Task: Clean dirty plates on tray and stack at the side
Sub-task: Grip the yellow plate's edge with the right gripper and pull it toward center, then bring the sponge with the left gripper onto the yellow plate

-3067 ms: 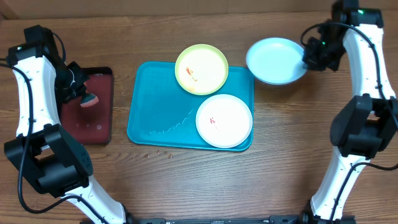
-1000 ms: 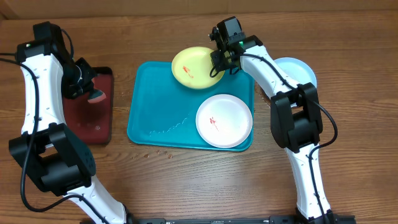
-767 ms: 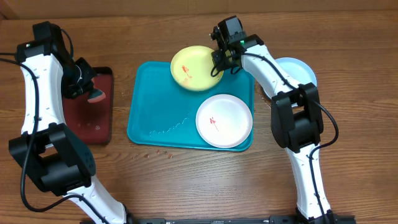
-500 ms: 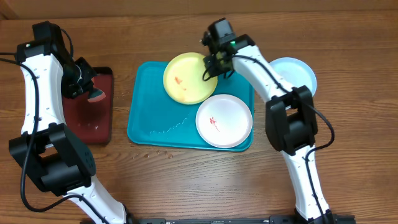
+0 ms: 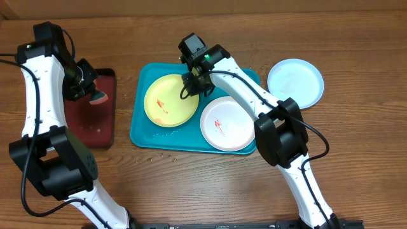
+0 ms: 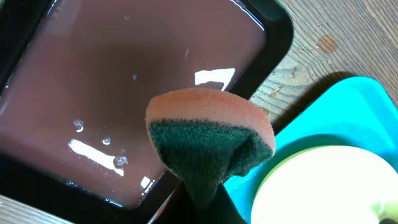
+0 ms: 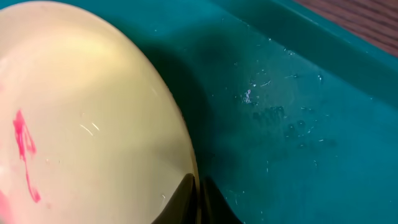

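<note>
The yellow-green plate [image 5: 169, 102], smeared red, lies in the left half of the turquoise tray [image 5: 141, 132]. My right gripper [image 5: 193, 85] is shut on its right rim; in the right wrist view the rim [image 7: 186, 163] sits pinched between the dark fingertips [image 7: 196, 190]. A white plate [image 5: 228, 123] with a red smear rests in the tray's front right corner. The light blue plate [image 5: 295, 83] lies on the table to the right of the tray. My left gripper [image 5: 85, 89] holds an orange-and-green sponge [image 6: 210, 137] above the dark red tray [image 5: 89, 117].
The dark red, black-rimmed tray [image 6: 124, 87] is wet and sits just left of the turquoise tray [image 6: 336, 106]. Water drops lie on the turquoise tray floor [image 7: 292, 124]. Bare wooden table [image 5: 210, 184] runs along the front.
My right gripper has drawn the yellow-green plate from the tray's back middle leftward to its left half. The left arm and sponge have stayed put.
</note>
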Controlling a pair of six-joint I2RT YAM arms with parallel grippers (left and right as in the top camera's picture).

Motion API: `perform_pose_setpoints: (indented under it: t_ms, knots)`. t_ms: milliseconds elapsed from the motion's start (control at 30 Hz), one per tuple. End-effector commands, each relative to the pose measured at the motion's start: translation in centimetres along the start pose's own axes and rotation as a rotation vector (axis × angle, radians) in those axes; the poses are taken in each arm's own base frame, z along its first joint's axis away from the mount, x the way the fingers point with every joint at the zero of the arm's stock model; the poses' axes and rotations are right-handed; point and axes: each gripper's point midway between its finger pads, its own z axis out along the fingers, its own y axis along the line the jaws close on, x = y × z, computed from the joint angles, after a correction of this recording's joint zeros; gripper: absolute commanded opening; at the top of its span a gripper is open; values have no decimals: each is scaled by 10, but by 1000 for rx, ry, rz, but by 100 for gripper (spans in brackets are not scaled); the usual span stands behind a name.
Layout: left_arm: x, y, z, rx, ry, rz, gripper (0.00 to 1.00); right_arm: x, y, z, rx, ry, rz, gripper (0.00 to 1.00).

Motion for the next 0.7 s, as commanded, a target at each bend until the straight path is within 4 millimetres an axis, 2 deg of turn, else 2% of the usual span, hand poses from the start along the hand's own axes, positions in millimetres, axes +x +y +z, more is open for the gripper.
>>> perform_pose_setpoints:
  t_ms: [0,167,333,433,667]
  knots:
    - [1,-8,-9,28,-15,36,4,1,-7,8,5,-5,33,18]
    - [2,-9,-9,30,-15,38,4,7,-14,23,8,-3,22,19]
    - [5,-14,-9,37,-10,53,4,13,-16,30,10,9,23,18]
    - [8,-20,-8,42,-6,71,4,14,-13,30,5,13,21,4]
    - [23,-46,-6,53,5,160,4,26,-10,30,-9,64,165,4]
